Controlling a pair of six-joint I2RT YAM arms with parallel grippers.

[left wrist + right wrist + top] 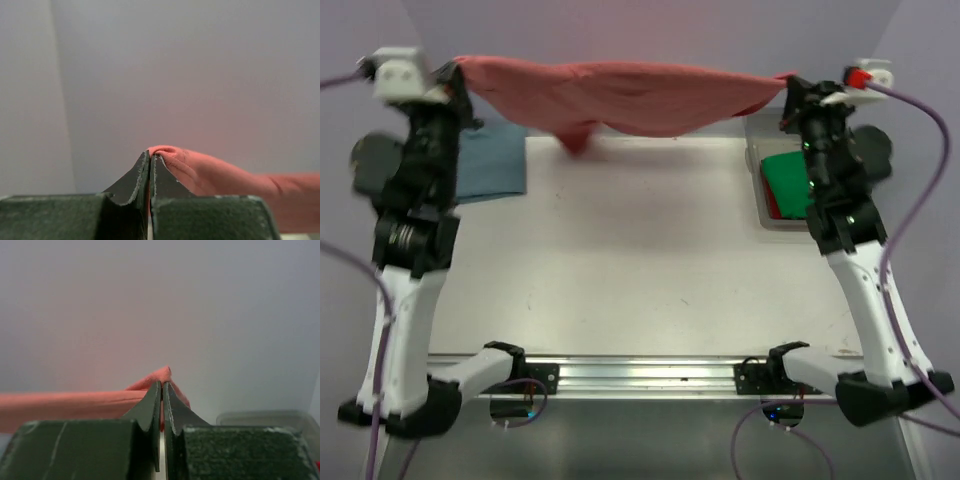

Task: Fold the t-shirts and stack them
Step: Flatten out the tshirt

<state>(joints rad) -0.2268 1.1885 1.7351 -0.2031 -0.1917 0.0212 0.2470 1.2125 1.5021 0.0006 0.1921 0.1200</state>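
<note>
A salmon-red t-shirt (620, 95) hangs stretched in the air across the far side of the table, sagging in the middle. My left gripper (453, 72) is shut on its left end; in the left wrist view the cloth (200, 172) bulges out of my closed gripper (150, 156). My right gripper (790, 85) is shut on the right end, and salmon-red cloth (75, 407) runs left from that pinch (162, 385). A teal-blue t-shirt (490, 160) lies flat at the far left. A bright green t-shirt (787, 185) lies over a red one (772, 203) in the bin.
A clear plastic bin (758, 170) stands at the far right of the white table (640, 260), behind the right arm. A metal rail (640, 372) runs along the near edge between the arm bases. Purple cables trail beside both arms.
</note>
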